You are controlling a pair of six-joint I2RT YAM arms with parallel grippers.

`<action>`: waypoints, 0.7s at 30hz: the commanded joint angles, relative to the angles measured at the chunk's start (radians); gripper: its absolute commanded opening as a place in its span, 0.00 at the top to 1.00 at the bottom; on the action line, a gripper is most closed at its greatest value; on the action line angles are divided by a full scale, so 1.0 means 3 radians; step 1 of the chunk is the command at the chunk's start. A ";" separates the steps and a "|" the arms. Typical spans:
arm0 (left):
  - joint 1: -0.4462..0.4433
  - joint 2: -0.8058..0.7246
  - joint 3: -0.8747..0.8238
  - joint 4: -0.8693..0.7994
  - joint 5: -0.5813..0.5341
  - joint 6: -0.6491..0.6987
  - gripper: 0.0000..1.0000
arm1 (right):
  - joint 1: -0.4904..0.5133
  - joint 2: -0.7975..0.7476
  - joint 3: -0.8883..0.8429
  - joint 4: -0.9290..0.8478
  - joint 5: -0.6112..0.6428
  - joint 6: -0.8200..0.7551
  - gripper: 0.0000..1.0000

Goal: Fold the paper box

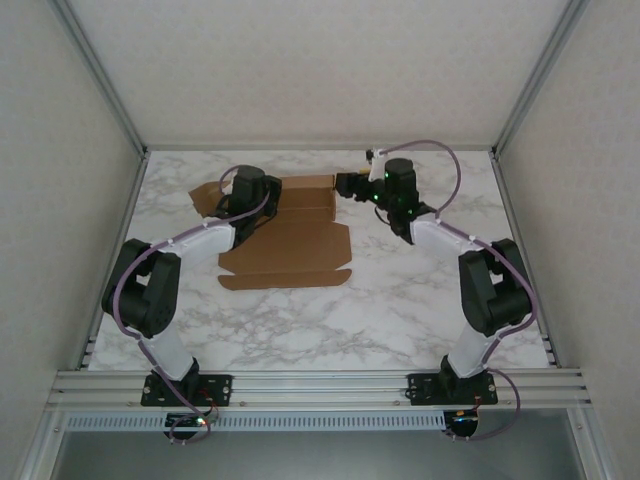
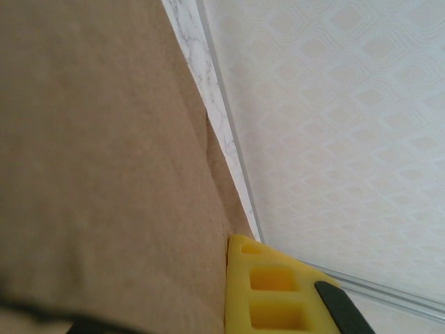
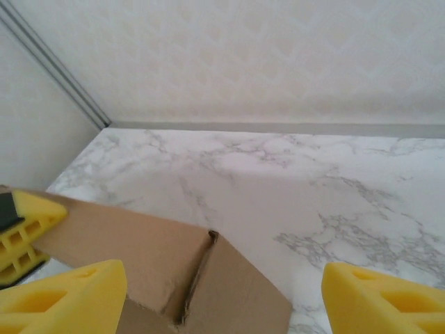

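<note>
- While spread over the far half of the marble desk (image 1: 400, 300), left of centre, shows the paper box (image 1: 290, 245) as flat near flaps and a raised far wall
- Hovers low over the box's far-left end with the left gripper (image 1: 238, 200); lays one yellow finger (image 2: 268, 292) right beside the cardboard, hides the other, with the cardboard clamped between them
- Holds the right gripper (image 3: 222, 296) at the box's far-right corner, yellow fingers (image 3: 379, 299) spread wide, with the raised corner between them

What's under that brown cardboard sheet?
The paper box rests on the marble table, visible all around it. Anything directly beneath the cardboard is hidden.
</note>
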 commanded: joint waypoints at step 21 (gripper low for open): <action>-0.0034 0.0187 -0.0244 -0.0479 0.0072 0.0182 1.00 | 0.0064 0.0389 0.0591 -0.0989 -0.0276 0.0240 0.40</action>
